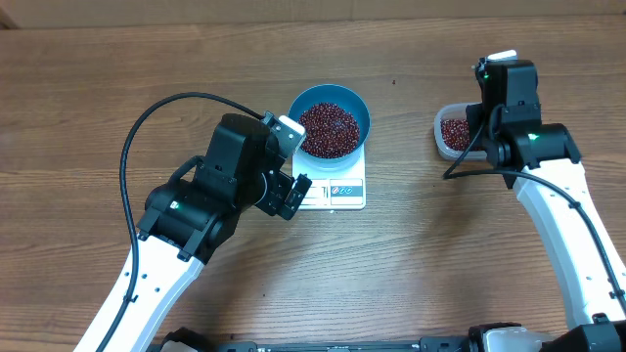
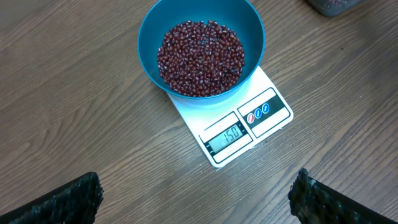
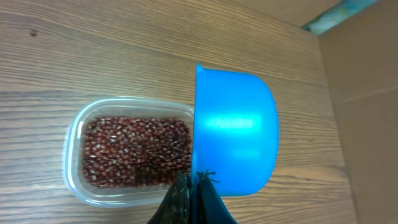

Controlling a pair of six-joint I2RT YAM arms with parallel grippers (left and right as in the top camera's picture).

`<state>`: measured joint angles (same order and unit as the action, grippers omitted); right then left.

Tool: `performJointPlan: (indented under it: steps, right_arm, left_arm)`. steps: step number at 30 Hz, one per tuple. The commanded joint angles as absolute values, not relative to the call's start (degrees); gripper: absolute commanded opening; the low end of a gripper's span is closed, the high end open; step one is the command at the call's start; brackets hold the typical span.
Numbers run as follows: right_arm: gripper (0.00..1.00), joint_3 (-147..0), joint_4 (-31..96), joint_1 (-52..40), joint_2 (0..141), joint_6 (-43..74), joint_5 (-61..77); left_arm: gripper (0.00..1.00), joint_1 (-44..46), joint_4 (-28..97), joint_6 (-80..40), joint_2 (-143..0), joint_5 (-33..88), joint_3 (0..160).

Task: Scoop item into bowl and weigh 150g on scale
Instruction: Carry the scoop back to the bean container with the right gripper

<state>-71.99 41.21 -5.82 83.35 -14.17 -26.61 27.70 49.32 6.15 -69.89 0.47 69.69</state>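
Beans (image 2: pixel 200 56) lie heaped in the blue bowl (image 2: pixel 148 43), well below the rim. Bowl sits on the rear of the white scale (image 2: pixel 277 118); display (image 2: pixel 229 135) reads 150. Clear tub (image 3: pixel 73 155) w/ more beans stands well apart, on the right side of the table (image 1: pixel 391 274). Left pincer (image 2: pixel 198 200) is spread wide, holds nothing, and hangs at the left side of the scale. Right pincer (image 3: pixel 191 194) is pinched tight on the blue scoop (image 3: pixel 236 130), which is tipped on edge at the tub's end; can't see inside the scoop.
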Motion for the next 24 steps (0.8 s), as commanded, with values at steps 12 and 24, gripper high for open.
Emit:
performJointPlan:
  steps: [12,24]
  right_arm:
    - [0.04,-72.36,40.82,-5.39,83.94,21.67,-27.86]
    - [0.04,-72.34,40.84,-5.39,93.49,61.87,-22.37]
  left_arm:
    - [1.00,27.38,49.12,6.83,-70.13,1.10,70.98]
    - [0.99,27.38,49.12,6.83,-70.13,1.10,70.98]
